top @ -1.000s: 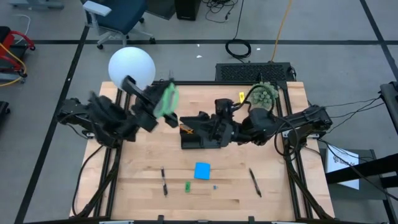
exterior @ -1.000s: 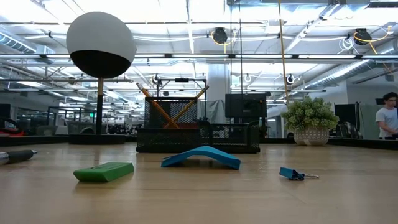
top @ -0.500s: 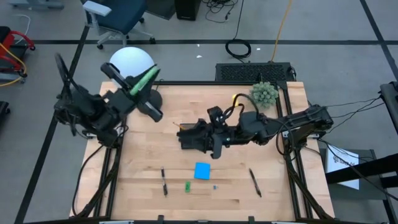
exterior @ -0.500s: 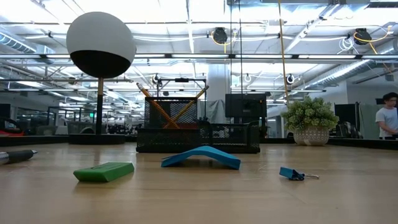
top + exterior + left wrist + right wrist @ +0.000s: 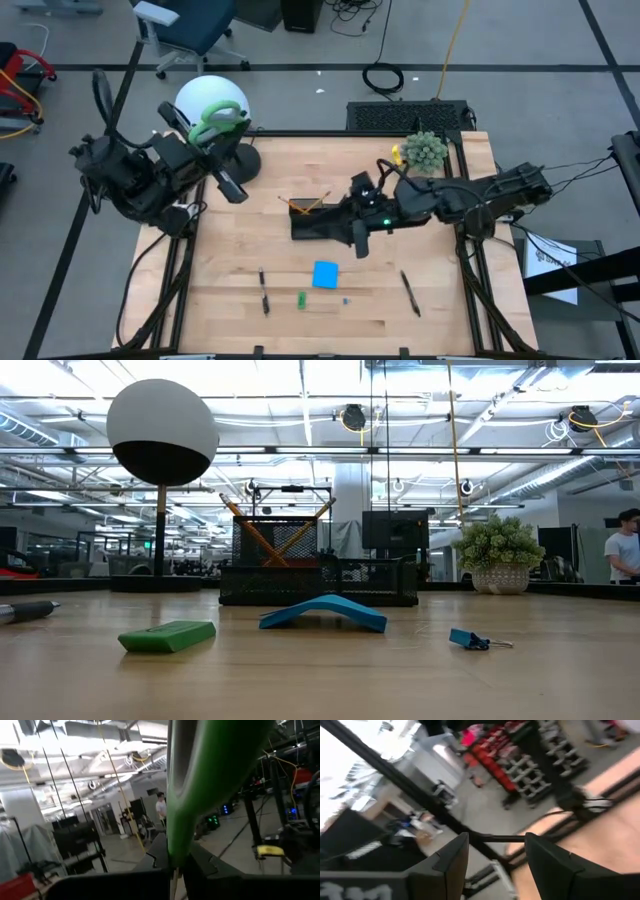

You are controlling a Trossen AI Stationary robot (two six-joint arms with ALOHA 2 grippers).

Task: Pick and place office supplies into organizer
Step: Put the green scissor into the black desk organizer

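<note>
Two arms over the counter (image 5: 230, 250), scissors held aloft
Left hand (image 5: 228, 125) is clamped on the green-handled scissors (image 5: 218, 116), raised beside the white lamp globe (image 5: 205, 97); the organizer (image 5: 318, 222) sits mid-counter with orange pencils (image 5: 308, 204) in it; right hand (image 5: 358, 238) hovers at its edge, fingers parted, holding nothing

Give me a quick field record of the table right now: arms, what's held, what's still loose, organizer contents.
left gripper: raised near the lamp at the table's far left, shut on the green-handled scissors
right gripper: over the organizer's near right end, fingers apart, nothing between them
organizer: mid-table, orange pencils standing in it
loose items: blue note pad, green piece, two black pens, small blue clip
plant ball: far right corner
</note>
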